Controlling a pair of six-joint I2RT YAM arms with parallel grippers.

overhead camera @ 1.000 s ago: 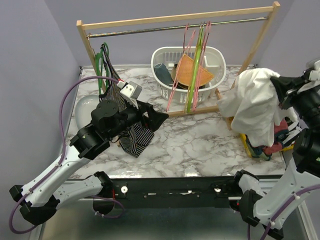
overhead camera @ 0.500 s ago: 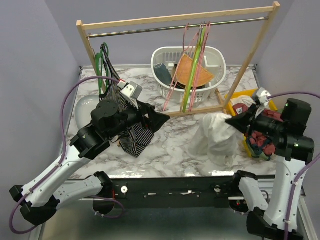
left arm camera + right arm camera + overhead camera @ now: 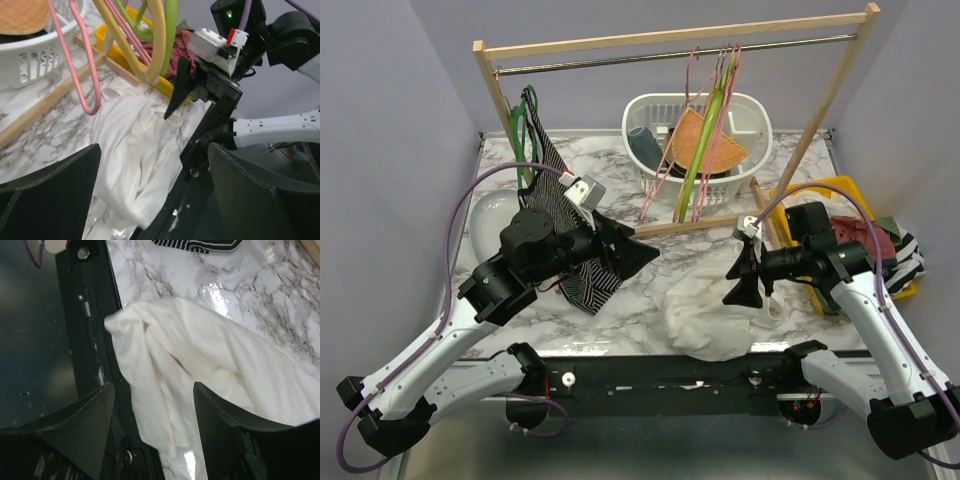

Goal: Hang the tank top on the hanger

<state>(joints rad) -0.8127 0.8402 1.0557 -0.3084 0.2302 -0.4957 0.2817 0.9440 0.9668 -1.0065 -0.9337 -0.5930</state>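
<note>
Top view: tank top (image 3: 705,318), a crumpled heap on the table (image 3: 685,255) in front of the rack (image 3: 670,38), at the near edge, its longer run roughly parallel to the rack's base bar. The right gripper (image 3: 738,280) is at the heap's rack-side end, and contact cannot be told. The left gripper (image 3: 645,250) is farther off, before the rack's left half, by a striped garment (image 3: 585,285). The hanger (image 3: 663,165) hangs from the rack's rail, well apart from the heap. Left wrist view: own fingers spread wide and empty, with the hanger's lower corner between camera and cloth. Right wrist view: fingers parted and holding nothing, with folds directly beneath. A strap can be made out in the top view, beside the right gripper. Judged: the right arm is nearer, and a downward reach would serve.
</note>
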